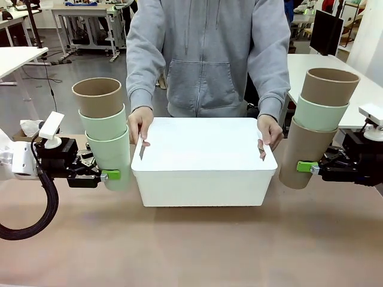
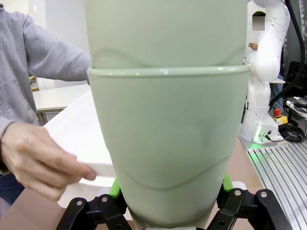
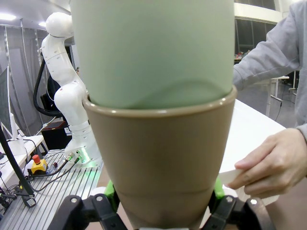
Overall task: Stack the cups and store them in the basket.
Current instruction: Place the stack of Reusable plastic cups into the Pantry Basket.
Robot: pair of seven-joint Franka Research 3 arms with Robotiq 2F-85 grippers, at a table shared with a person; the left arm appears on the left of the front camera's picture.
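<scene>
My left gripper [image 1: 111,175] is shut on the bottom cup of a three-cup stack [image 1: 108,134]: two mint green cups with a brown one on top, held left of the basket. In the left wrist view that mint cup [image 2: 168,143] sits between the green pads [image 2: 115,188]. My right gripper [image 1: 306,167] is shut on a second stack [image 1: 317,119], right of the basket: brown at the bottom, mint in the middle, brown on top. The right wrist view shows the brown cup [image 3: 163,158] with the mint cup [image 3: 153,48] nested in it. The white basket [image 1: 203,182] stands mid-table between the stacks.
A person in a grey hoodie stands at the far side, one hand [image 1: 139,124] on the basket's left end and the other hand [image 1: 270,131] on its right end. Bare wooden tabletop [image 1: 197,245] lies in front of the basket.
</scene>
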